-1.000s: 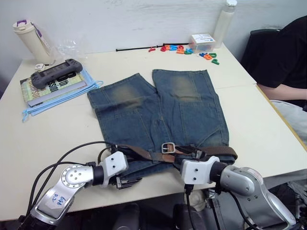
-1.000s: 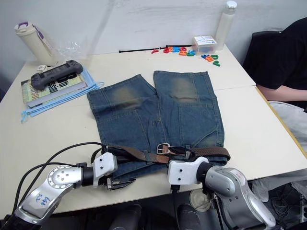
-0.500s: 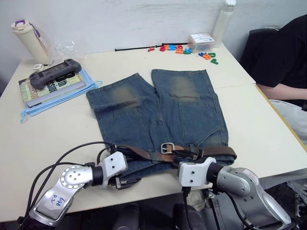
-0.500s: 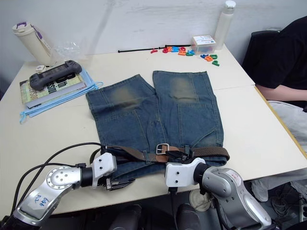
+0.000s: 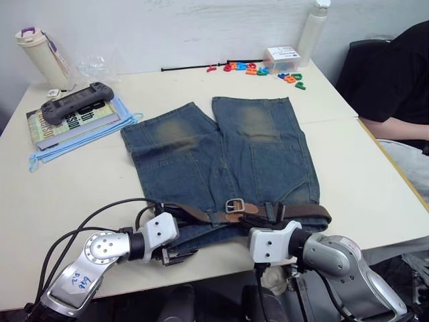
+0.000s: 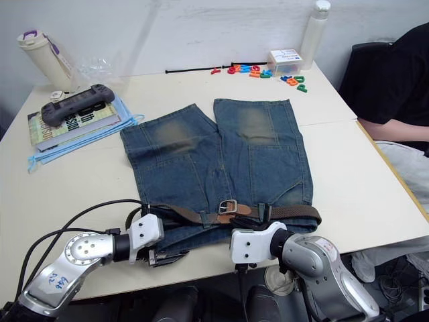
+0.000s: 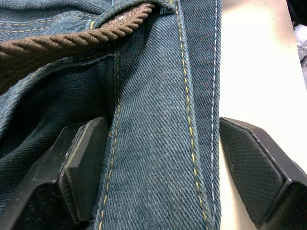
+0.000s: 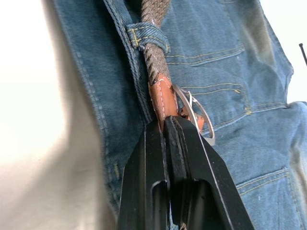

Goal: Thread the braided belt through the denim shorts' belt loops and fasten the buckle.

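Black rubber-faced fingers: the left gripper (image 7: 158, 177) is spread open astride the near waistband edge of the denim shorts (image 5: 221, 157), one finger on cloth, the other over bare table (image 5: 60, 194); nothing is clamped, and the placement is judged to steady the waistband for threading.

Black paired fingers: the right gripper (image 8: 165, 127) is closed tight on the tan leather tip of the braided belt (image 5: 301, 213), just beside the silver buckle (image 5: 234, 206). The grip at the very tip is judged to serve for steering the end toward the buckle frame.

Dark-brown woven strap: the belt is laid along the waistband at the near table edge, passed under a belt loop (image 8: 146, 34) just behind the tip. The buckle does not yet appear fastened.

Blue denim, faded tan patches: the shorts are spread flat at the table's middle, waist near, legs pointing far, so that the loops are presented to both arms.

Far left: a handheld game console (image 5: 78, 101) is set on a book (image 5: 67, 127), with a capped tumbler (image 5: 41, 57) behind.

Far right: coloured plastic letters (image 5: 258, 69), a small box (image 5: 281, 58) and a white bottle (image 5: 313, 30) are kept well apart from the work.

Right edge: a seated person in a dark sleeve (image 5: 392, 74) is noted.
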{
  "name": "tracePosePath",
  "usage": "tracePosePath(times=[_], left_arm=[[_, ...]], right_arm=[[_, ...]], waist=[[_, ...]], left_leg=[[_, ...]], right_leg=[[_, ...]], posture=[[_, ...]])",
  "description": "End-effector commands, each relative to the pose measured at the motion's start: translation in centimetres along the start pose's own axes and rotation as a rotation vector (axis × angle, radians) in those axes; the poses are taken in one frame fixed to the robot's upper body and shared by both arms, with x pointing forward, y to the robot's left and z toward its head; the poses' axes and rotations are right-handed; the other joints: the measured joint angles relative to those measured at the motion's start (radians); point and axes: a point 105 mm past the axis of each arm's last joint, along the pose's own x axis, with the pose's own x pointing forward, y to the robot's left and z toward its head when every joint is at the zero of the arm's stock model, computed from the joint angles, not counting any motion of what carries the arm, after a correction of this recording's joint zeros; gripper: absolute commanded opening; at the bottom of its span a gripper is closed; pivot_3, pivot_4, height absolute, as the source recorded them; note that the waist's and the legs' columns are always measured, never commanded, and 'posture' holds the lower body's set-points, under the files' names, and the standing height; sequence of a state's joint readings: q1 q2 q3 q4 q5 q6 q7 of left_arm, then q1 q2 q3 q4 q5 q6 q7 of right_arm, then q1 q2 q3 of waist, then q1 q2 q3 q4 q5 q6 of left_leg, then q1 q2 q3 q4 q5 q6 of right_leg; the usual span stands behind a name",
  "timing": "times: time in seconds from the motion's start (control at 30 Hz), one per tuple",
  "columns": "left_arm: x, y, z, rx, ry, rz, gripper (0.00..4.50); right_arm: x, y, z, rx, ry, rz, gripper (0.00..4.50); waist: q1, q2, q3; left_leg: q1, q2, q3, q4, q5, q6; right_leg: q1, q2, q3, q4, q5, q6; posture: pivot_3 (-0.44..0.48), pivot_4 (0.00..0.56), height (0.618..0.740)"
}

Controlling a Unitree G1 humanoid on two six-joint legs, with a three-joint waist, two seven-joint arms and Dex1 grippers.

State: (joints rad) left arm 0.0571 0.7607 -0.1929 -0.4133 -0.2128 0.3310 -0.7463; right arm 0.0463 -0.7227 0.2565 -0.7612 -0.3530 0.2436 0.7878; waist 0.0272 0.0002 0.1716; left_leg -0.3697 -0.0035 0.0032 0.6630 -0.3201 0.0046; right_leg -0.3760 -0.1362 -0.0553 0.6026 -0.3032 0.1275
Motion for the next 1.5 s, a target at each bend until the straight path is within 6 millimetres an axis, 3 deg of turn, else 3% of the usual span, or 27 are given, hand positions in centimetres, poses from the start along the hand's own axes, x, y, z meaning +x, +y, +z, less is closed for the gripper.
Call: tracePosePath(times=[0.03, 0.1, 0.37, 0.5, 0.87, 1.0, 1.1, 1.2, 1.33, 1.5], left_arm=[[-0.2, -0.5, -3.9, -0.084, 0.159, -0.004, 4.01], [-0.1, -0.5, -3.9, -0.085, 0.160, -0.005, 4.01], [0.0, -0.5, -4.1, -0.078, 0.166, -0.010, 4.01], [0.0, -0.4, -4.2, -0.075, 0.169, -0.011, 4.01], [-0.2, -0.3, -4.6, -0.059, 0.183, -0.010, 4.01], [-0.3, -0.1, -4.5, -0.048, 0.176, 0.003, 4.01], [-0.3, 0.6, -3.0, -0.056, 0.087, 0.038, 4.01], [-0.5, 0.9, -1.3, -0.059, 0.013, 0.031, 4.49], [-0.8, 0.8, 0.4, -0.092, -0.060, 0.018, 4.49], [-2.5, -0.6, 3.9, -0.161, -0.175, -0.101, 4.49]], right_arm=[[-1.8, -1.0, 1.4, -0.011, -0.031, 0.002, 0.04], [-2.5, -1.6, 1.1, -0.012, -0.007, -0.002, 0.04], [-5.9, -7.3, -1.1, -0.045, 0.113, -0.122, 0.04], [-6.9, -8.9, -1.7, -0.045, 0.138, -0.165, 0.04], [-7.5, -10.2, -3.6, -0.028, 0.197, -0.230, 0.04], [-6.8, -10.4, -2.2, -0.011, 0.124, -0.240, 0.04], [-5.9, -10.0, -0.7, -0.009, 0.061, -0.221, 0.04], [-5.5, -9.9, -0.2, -0.009, 0.040, -0.214, 0.00], [-5.1, -9.9, 0.1, -0.016, 0.030, -0.209, 0.00], [-4.5, -10.0, 0.6, -0.033, 0.010, -0.209, 0.00]], waist=[[0.000, 0.000, 0.000], [0.000, 0.000, 0.000], [0.001, 0.002, 0.001], [0.002, 0.002, 0.001], [0.002, 0.003, 0.002], [0.001, 0.004, 0.002], [0.001, 0.004, 0.002], [0.000, 0.003, 0.003], [-0.002, 0.003, 0.007], [-0.006, 0.000, 0.016]], left_leg=[[0.000, 0.000, 0.000, 0.000, 0.000, 0.000], [0.000, 0.000, 0.000, 0.000, 0.000, 0.000], [0.000, 0.000, 0.000, 0.000, -0.001, 0.001], [-0.001, 0.000, 0.000, -0.001, -0.001, 0.001], [-0.003, -0.002, 0.001, -0.001, -0.002, 0.003], [-0.003, -0.002, 0.001, -0.001, -0.002, 0.003], [-0.003, -0.002, 0.001, -0.001, -0.002, 0.003], [-0.004, -0.002, 0.001, -0.001, -0.002, 0.003], [-0.005, -0.001, 0.000, -0.001, -0.002, 0.002], [-0.006, -0.001, 0.000, -0.001, -0.001, -0.003]], right_leg=[[0.000, 0.000, 0.000, 0.000, 0.000, 0.000], [0.000, 0.000, 0.000, -0.001, 0.000, 0.000], [0.001, -0.006, 0.000, -0.004, 0.000, -0.002], [0.001, -0.007, -0.002, -0.006, 0.000, -0.001], [0.002, -0.009, -0.002, -0.010, 0.003, 0.003], [0.002, -0.009, -0.002, -0.011, 0.003, 0.005], [0.002, -0.008, -0.002, -0.011, 0.003, 0.005], [0.001, -0.009, -0.003, -0.011, 0.003, 0.005], [0.001, -0.008, -0.003, -0.011, 0.003, 0.005], [-0.001, -0.006, -0.004, -0.011, 0.004, 0.005]], posture=[[0.000, 0.150, 0.714], [0.000, 0.150, 0.714], [0.000, 0.150, 0.714], [0.000, 0.150, 0.714], [0.000, 0.150, 0.714], [0.000, 0.150, 0.714], [0.000, 0.150, 0.714], [0.000, 0.150, 0.714], [0.000, 0.150, 0.714], [0.000, 0.150, 0.714]])
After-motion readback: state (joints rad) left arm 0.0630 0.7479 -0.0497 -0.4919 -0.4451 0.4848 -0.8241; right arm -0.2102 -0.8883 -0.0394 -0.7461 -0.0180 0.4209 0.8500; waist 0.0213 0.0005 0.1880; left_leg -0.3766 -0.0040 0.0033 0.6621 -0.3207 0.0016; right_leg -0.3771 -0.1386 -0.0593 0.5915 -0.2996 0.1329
